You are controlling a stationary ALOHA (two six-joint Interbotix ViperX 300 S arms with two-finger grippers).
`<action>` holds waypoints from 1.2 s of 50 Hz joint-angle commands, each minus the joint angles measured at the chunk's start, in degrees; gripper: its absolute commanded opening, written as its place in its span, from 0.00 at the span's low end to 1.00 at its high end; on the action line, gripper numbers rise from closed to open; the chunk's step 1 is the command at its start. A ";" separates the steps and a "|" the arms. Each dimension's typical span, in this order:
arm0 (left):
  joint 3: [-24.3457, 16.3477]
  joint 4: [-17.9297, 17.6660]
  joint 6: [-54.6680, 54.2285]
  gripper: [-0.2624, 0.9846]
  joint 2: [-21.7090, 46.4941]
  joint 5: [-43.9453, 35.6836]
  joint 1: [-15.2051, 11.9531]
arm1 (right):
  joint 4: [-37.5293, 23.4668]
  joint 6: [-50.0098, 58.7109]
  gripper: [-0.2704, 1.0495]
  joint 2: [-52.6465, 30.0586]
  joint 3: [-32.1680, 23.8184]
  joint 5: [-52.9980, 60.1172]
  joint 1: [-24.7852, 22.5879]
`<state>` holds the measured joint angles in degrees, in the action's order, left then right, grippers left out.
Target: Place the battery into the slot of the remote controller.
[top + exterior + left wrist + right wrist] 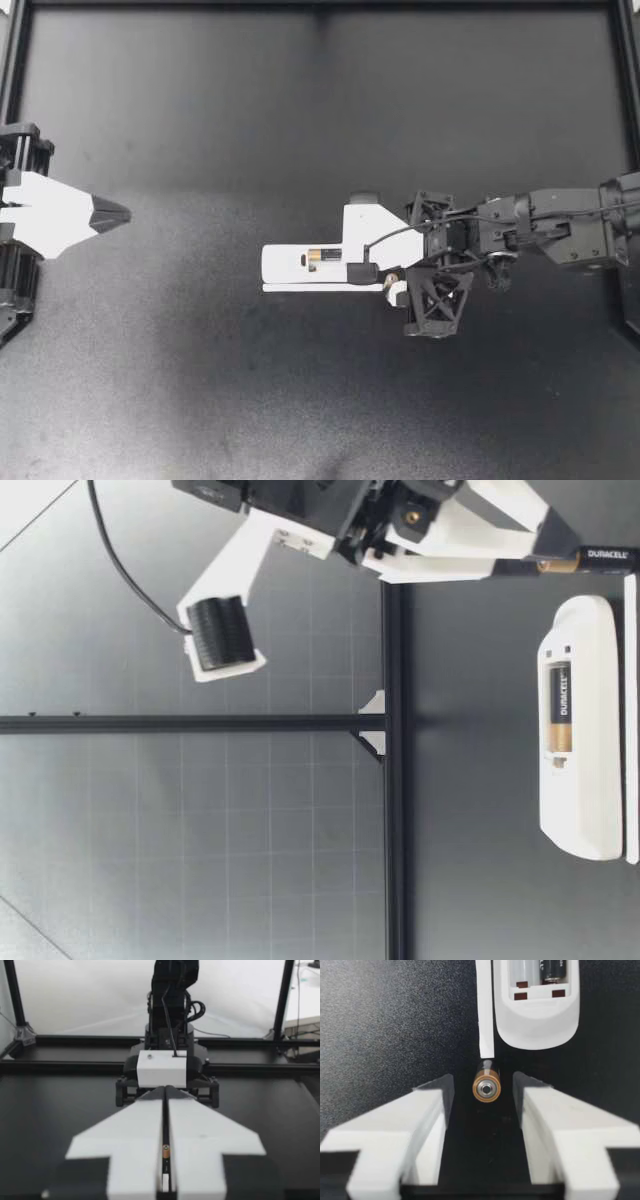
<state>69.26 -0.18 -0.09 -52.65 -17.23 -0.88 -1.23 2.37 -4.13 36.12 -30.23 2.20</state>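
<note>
The white remote (300, 265) lies back-up mid-table with one battery (322, 257) in its slot. My right gripper (360, 250) hovers over the remote's right end. In the right wrist view it (484, 1095) is open, and a second battery (486, 1087) lies end-on on the table between its fingers, touching neither. Ahead are the remote (537, 1025) and its open slot, with one bay empty. The low view shows the loose battery (590, 558) on the table beside the remote (585, 780). My left gripper (120, 213) stays at the far left, shut on nothing.
A thin white strip (320, 289), likely the slot's cover, lies along the remote's near side and reaches up to the loose battery in the right wrist view (485, 1010). A black frame rail (320, 5) borders the dark table.
</note>
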 commanded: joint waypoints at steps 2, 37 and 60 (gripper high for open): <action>-0.62 0.00 -0.09 0.10 0.35 -0.44 -0.09 | -0.09 0.00 0.56 0.18 -1.14 0.44 -0.26; -0.70 0.00 -0.35 0.10 0.70 0.53 -0.09 | -0.97 0.35 0.21 1.05 -1.58 0.53 -0.18; -13.18 -0.18 -0.18 0.10 25.22 18.46 -2.02 | -0.53 0.97 0.21 11.25 10.81 33.66 1.41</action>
<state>59.33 -0.26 -0.35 -31.20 -0.09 -2.46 -2.11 2.90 4.83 44.65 -6.59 2.55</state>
